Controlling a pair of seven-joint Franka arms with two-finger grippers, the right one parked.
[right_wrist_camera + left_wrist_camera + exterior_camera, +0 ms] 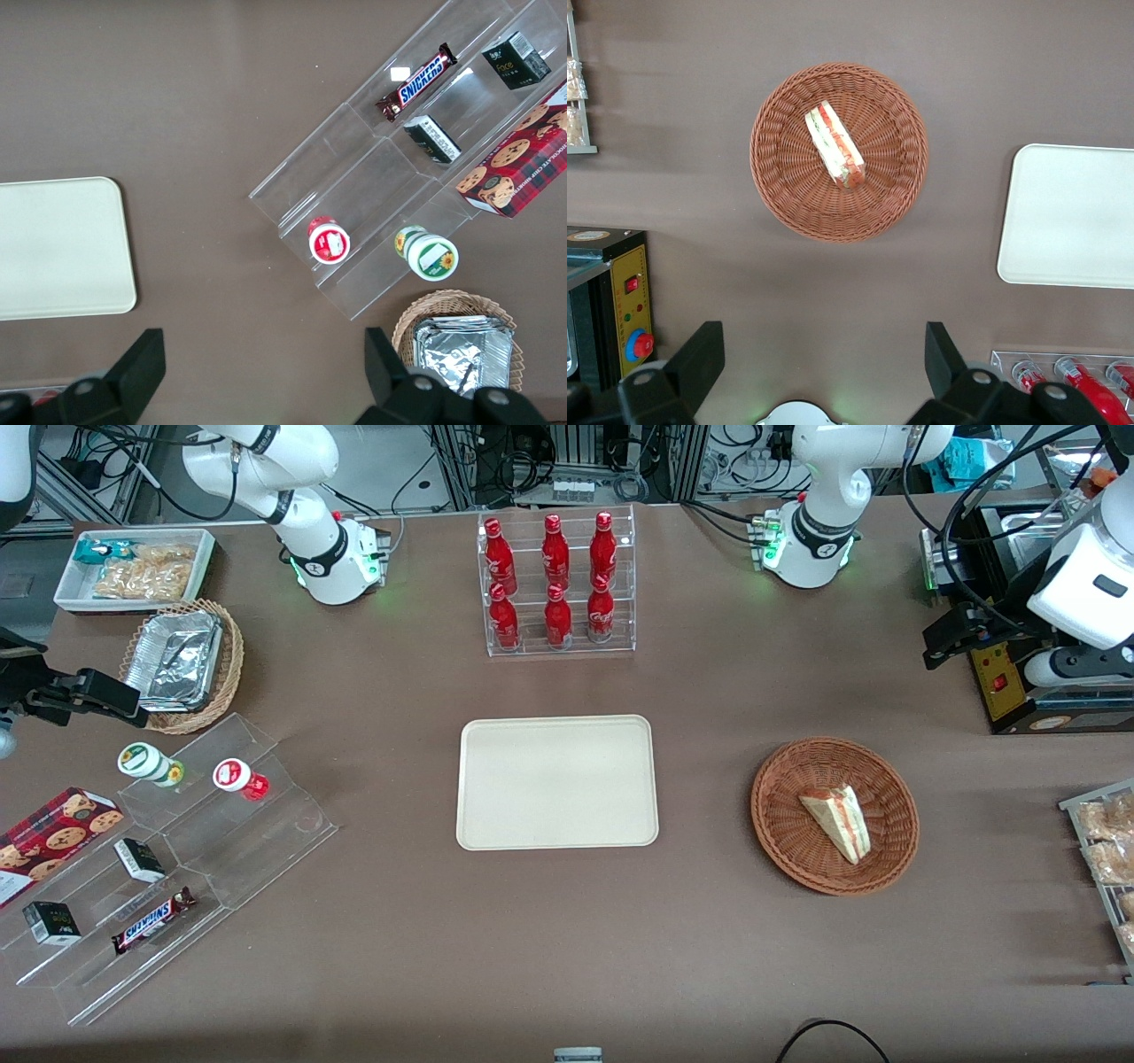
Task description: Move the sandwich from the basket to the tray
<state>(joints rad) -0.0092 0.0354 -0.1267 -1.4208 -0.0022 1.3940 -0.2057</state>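
A: Lab, brown bench, front view: sandwich lies in the basket toward the working arm's end; tray sits bare mid-bench, well apart from the basket. Rack of red bottles stands farther from the camera than the tray. Where's the pincer?

B: High up near the bench edge at the working arm's end, above a black-and-yellow control box, holding nothing. Sandwich is nearer the front camera than the pincer, w/ the tray further on toward the parked arm's end.

A: Left wrist view?

B: Pincer released, fingers spread wide, nothing btwn them. Basket w/ sandwich sits ahead of it, apart, not under the fingers. Wedge's long axis runs at a slant to the line btwn the fingers, so I'd judge the wrist needs a turn before closing across the narrow side. Tray lies off to one side.

A: Right wrist view?

B: Only the tray corner, a clear snack stand and a wicker basket holding a foil tray; no sandwich.
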